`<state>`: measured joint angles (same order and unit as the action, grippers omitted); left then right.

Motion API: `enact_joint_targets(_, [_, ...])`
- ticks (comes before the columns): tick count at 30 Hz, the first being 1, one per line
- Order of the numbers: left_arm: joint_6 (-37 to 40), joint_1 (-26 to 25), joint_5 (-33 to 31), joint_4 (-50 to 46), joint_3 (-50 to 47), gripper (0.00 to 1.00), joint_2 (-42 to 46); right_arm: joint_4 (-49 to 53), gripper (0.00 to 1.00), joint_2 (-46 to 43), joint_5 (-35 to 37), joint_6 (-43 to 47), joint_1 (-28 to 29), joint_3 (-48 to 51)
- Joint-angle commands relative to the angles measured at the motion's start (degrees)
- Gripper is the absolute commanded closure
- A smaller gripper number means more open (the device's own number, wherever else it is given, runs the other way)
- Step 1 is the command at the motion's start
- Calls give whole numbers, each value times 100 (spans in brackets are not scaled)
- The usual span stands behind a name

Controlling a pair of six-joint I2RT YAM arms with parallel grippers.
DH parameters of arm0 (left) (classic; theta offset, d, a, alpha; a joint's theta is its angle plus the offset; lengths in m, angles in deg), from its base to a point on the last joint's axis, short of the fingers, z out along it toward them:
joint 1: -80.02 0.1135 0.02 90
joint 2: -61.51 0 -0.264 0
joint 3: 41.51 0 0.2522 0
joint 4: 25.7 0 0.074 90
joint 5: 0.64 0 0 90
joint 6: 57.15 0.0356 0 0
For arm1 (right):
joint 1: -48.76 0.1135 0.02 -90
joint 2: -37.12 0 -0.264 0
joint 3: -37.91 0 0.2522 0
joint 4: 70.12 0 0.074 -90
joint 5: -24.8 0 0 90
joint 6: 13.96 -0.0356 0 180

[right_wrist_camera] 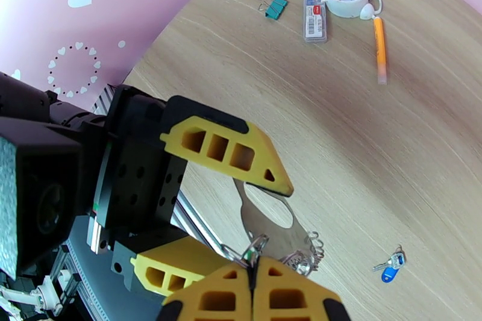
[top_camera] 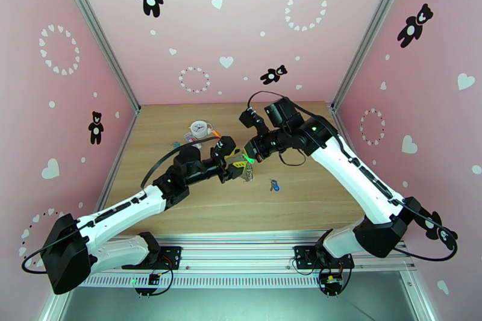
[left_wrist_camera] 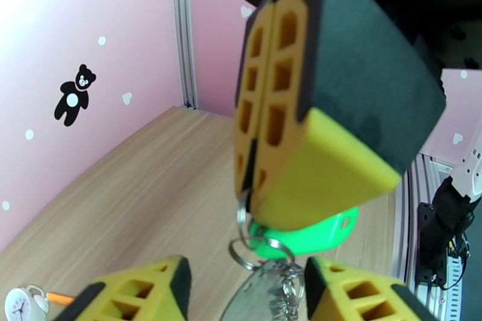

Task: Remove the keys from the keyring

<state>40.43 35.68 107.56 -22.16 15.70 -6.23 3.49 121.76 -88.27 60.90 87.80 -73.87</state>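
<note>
The left end effector (right_wrist_camera: 263, 223), half spread, gripped the keyring (right_wrist_camera: 280, 238) plate by its edges above the desk (right_wrist_camera: 373, 153). The right end effector (right_wrist_camera: 253, 274), pressed together, pinched its wire ring (left_wrist_camera: 241, 214). The green-tagged key (left_wrist_camera: 319, 235) was mostly hidden behind those fingers. The blue-tagged key (right_wrist_camera: 389, 263) lay apart on open desk, well away from the edges.

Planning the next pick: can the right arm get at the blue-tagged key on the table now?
Probably not yet. The table around the blue-tagged key is bare, but the right gripper is shut on a split ring, so it would have to let go first.
</note>
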Motion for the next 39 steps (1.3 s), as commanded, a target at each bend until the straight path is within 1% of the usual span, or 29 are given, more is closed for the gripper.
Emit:
enact_joint_targets(1, [161,-31,-175,207,-28,54,-11,-79,100,-123,-22,-103,41,14])
enact_joint_targets(6, [368,-31,-149,337,-78,60,-26,-69,100,-199,-33,-110,42,46])
enact_joint_targets(7, [375,-31,-151,301,-45,60,-52,-92,100,-209,-45,-126,42,46])
enact_joint_targets(9, [439,-31,-93,234,15,54,-96,-113,100,-232,-63,-160,58,46])
enact_joint_targets(12, [598,-31,-43,441,-69,52,-120,-188,100,-268,-58,-233,56,89])
enact_joint_targets(14, [688,-31,-110,484,-60,48,-162,-240,100,-296,-72,-282,52,129])
enact_joint_targets(20, [671,-42,-434,716,-28,48,-221,-341,100,-321,-40,-350,85,273])
enact_joint_targets(24, [752,-57,-606,665,-43,48,-201,-361,100,-360,54,-358,82,266])
enact_joint_targets(32, [945,-57,-582,482,-86,59,-13,-238,100,-360,88,-297,85,180])
enact_joint_targets(34, [967,-58,-523,459,-69,60,-1,-240,100,-372,77,-297,83,169])
enact_joint_targets(39, [967,-58,-426,440,-29,67,68,-176,100,-397,48,-253,87,153])
